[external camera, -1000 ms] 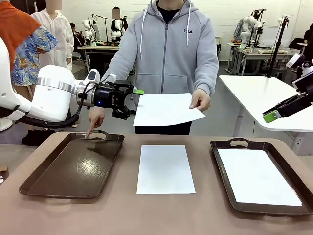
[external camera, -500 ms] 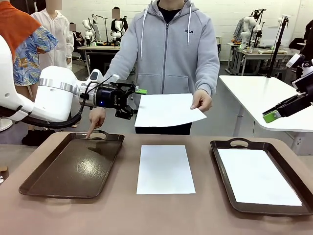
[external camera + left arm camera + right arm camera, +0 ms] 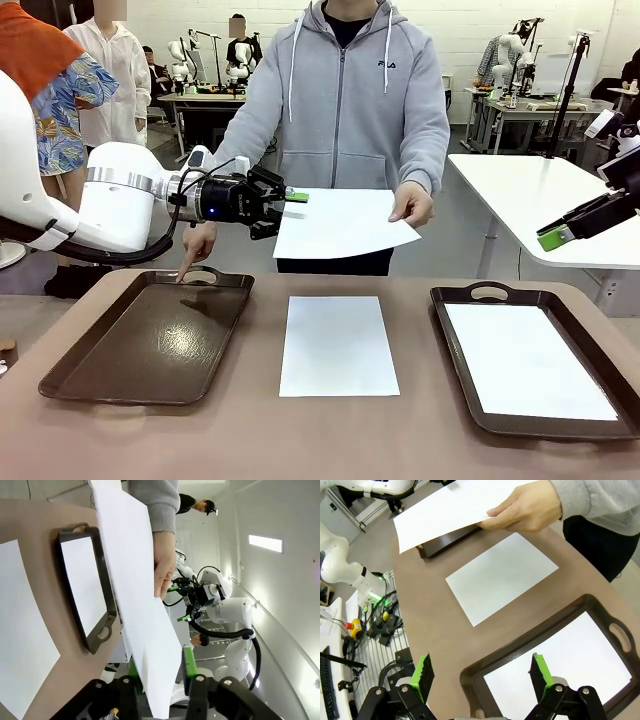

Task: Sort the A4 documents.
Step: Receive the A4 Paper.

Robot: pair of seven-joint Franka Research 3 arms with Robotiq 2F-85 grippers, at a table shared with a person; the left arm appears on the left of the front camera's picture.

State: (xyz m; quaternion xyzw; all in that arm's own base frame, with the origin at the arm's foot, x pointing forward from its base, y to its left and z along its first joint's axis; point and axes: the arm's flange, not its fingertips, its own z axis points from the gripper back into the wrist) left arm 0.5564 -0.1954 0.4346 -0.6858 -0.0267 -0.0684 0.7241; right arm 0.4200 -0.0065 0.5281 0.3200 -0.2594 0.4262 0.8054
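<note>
Now our left gripper [image 3: 283,213] straddles the edge of the A4 sheet [image 3: 345,222] held by the person's hand [image 3: 411,204], jaws closing. Our right gripper [image 3: 482,672] hangs wide open near the right tray [image 3: 530,637].

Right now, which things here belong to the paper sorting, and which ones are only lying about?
Job: held sheet; sheet on the table; right tray with its sheet; left tray, empty; left gripper, closing around the held sheet's edge.
Lying about: white side table; far workbench.
</note>
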